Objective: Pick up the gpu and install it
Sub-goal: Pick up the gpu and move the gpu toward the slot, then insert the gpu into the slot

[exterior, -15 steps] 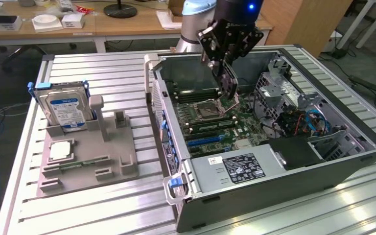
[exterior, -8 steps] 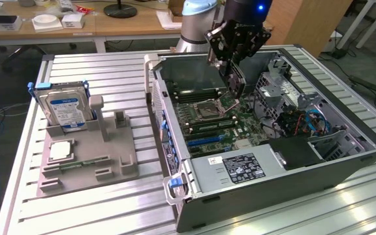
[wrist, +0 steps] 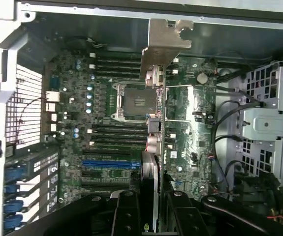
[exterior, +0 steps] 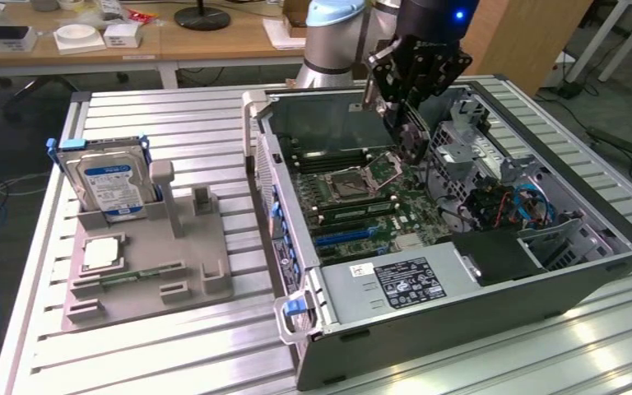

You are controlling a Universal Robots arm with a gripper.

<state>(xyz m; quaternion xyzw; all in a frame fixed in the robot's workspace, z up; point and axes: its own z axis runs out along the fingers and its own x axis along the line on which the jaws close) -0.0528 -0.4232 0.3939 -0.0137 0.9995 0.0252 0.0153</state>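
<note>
My gripper (exterior: pixel 408 123) hangs above the open computer case (exterior: pixel 579 276), shut on the gpu (exterior: pixel 413 141). The card is a thin dark board held on edge above the motherboard (exterior: pixel 377 206), close to the CPU socket (exterior: pixel 351 183). In the wrist view the gpu (wrist: pixel 151 172) runs edge-on away from my gripper (wrist: pixel 152 201), and its silver bracket (wrist: pixel 165 42) is at the far end. One black finger (wrist: pixel 126 216) presses each side of the board. The blue expansion slot (wrist: pixel 109 163) lies beside the card, off its line.
A grey holder tray (exterior: pixel 151 263) stands on the slatted table at the exterior view's left, carrying a silver hard drive with blue label (exterior: pixel 113 185), a CPU chip (exterior: pixel 102 253) and a RAM stick (exterior: pixel 129 276). The power supply (exterior: pixel 404 280) and drive cage with cables (exterior: pixel 536 214) crowd the case.
</note>
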